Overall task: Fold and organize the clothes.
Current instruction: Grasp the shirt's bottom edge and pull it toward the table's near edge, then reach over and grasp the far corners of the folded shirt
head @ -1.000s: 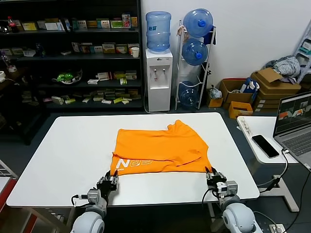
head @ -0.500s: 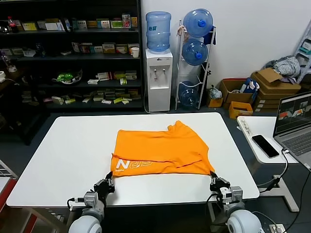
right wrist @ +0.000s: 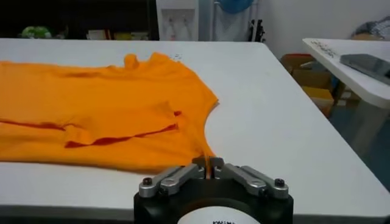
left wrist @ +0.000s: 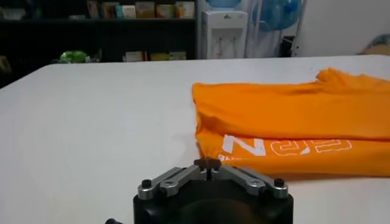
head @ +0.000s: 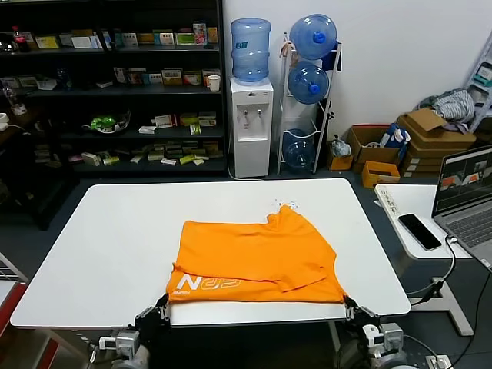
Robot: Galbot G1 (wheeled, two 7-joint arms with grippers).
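Your orange T-shirt (head: 256, 261) lies partly folded on the white bench (head: 100, 254), its long axis running side to side, the white lettering along the near edge on your left. That near edge sits a little back from the bench's front rim. Each near corner is pinched: the left hand (left wrist: 208, 164) has its fingers closed on the lettered corner, and the right hand (right wrist: 209, 163) is closed on the opposite corner. Both hands sit at the rim, just below the cloth, so the shirt lies straight ahead of them and away from you. Neither arm is nearer; any pull or lift needs both moving evenly, I'd judge.
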